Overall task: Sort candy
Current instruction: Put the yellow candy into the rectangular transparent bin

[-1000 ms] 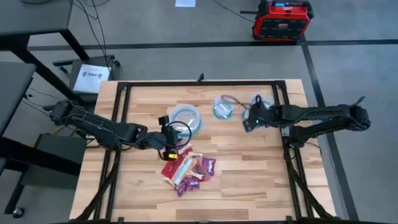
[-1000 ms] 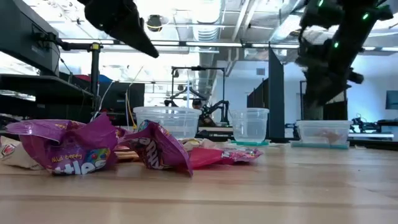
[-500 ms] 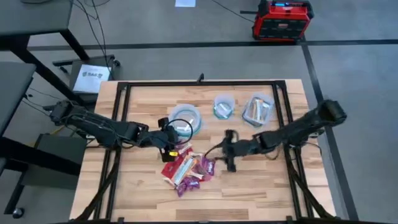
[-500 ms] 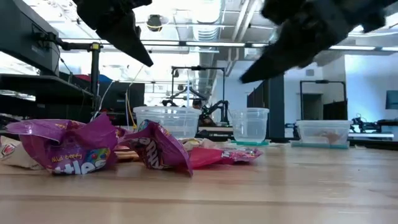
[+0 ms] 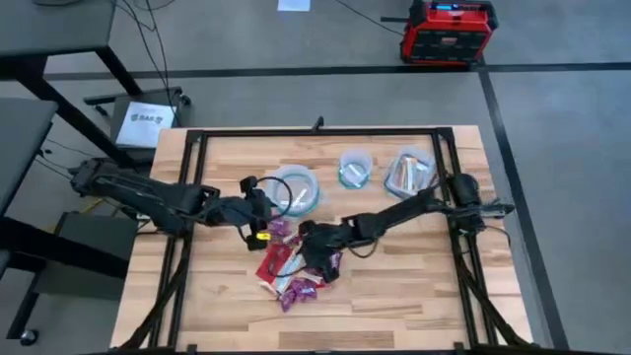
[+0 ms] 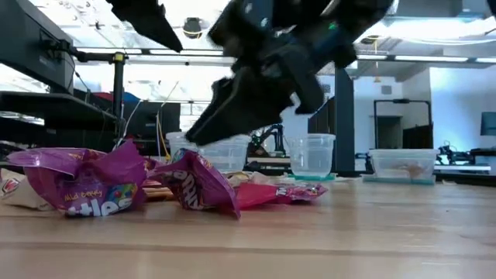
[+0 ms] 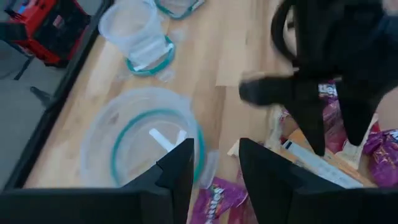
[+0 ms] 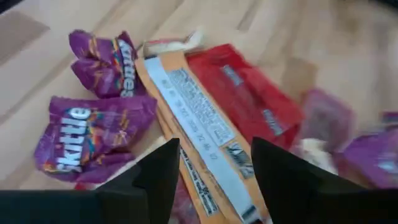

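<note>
Basically the candy [image 5: 296, 268] sits in one loose heap near the middle of the table [image 5: 414, 296], toward the front edge – purple packets [image 8: 93, 134], a red packet [image 8: 249, 106] and an orange-white bar wrapper [image 8: 186, 109] all overlapping. From the low cam two crumpled purple packets [image 6: 85, 182] stand at the front of the heap w/ a flat red one behind.

Right gripper [image 5: 317, 253] is stretched across from the right side and hangs directly over the heap, at its right edge. Wrist cam shows both fingers [image 8: 158, 180] spread apart w/ the orange-white wrapper and red packet between and just beyond them – nothing clamped. Can't tell if the tips touch the candy.

Left gripper [image 5: 258, 212] is above the table at the heap's back-left, beside the large round container [image 5: 296, 187]. Fingers [image 7: 180, 171] are apart w/ a narrow gap, holding nothing; a purple packet lies below them and the right arm's dark gripper crosses its view.

Behind the heap, 3 clear teal-rimmed containers in a row: the large round one w/ a pale strip inside [image 7: 165, 140], a small cup [image 5: 355, 170], and a rectangular tub [image 5: 409, 174] holding some pale wrappers.

Off the table at the back, a red-black box [image 5: 446, 32] on the floor.
</note>
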Robot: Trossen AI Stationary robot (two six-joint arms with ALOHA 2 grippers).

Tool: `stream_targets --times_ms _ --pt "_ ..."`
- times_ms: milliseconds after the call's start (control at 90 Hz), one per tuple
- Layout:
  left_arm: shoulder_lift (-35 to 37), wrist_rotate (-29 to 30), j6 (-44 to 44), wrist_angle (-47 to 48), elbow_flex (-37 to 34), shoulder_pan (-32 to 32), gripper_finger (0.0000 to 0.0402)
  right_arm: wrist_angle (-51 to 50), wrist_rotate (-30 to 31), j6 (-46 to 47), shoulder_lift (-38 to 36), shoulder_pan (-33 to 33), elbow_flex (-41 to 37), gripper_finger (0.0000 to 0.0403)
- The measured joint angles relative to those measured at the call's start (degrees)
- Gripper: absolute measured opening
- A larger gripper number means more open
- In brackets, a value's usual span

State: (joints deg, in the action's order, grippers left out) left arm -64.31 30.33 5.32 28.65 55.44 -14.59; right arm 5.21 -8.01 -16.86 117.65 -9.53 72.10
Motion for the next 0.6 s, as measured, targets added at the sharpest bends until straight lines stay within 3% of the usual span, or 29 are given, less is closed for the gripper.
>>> stream_targets --times_ms 300,422,511,600 --pt "2.6 0.4 0.7 1.8 0.0 0.0 0.0114 -3.9 -1.1 -5.5 3.8 1.7 1.4 0.0169" --pt "2.4 0.3 1.3 1.5 0.0 0.0 0.0114 -4.5 1.5 -8.5 4.9 1.8 1.7 0.0162" --pt "2.4 0.3 1.6 1.6 0.0 0.0 0.0114 -4.7 1.8 -8.8 5.1 1.8 1.7 0.0129" --pt "2.4 0.3 1.8 1.5 0.0 0.0 0.0114 -5.1 1.8 -9.1 4.7 1.7 1.6 0.0065"
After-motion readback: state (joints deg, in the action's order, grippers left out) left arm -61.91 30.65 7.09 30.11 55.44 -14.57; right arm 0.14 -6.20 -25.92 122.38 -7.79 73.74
